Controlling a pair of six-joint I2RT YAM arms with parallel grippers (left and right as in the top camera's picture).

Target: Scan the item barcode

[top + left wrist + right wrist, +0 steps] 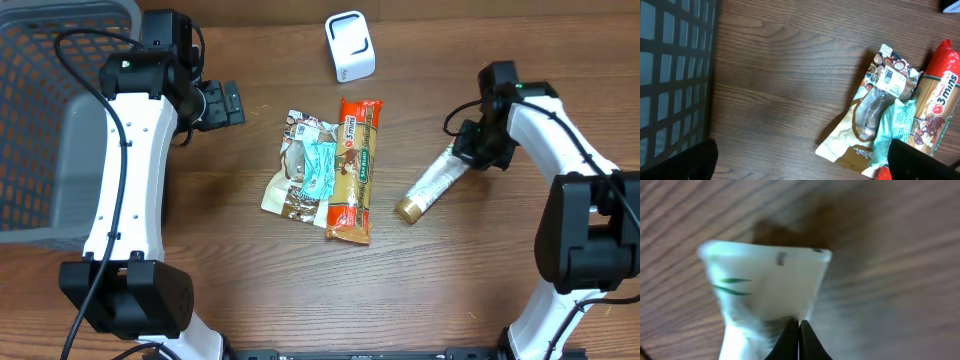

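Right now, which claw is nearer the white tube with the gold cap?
Right. The right claw is closed on nothing at the flat end of the white tube; the left claw hangs open far off, beyond the snack packets.

Legible only as "3 mins" in white on the red roundel of the orange-red noodle packet (940,100), alongside a cream pouch (845,137) carrying a white barcode sticker (888,75) whose digits and remaining print stay too small to read.

Bench (250,290): dark brown wood-grain surface, evenly lit, with soft shadows and no glare. A grey lattice-walled basket (40,110) occupies the bench's far-left corner.
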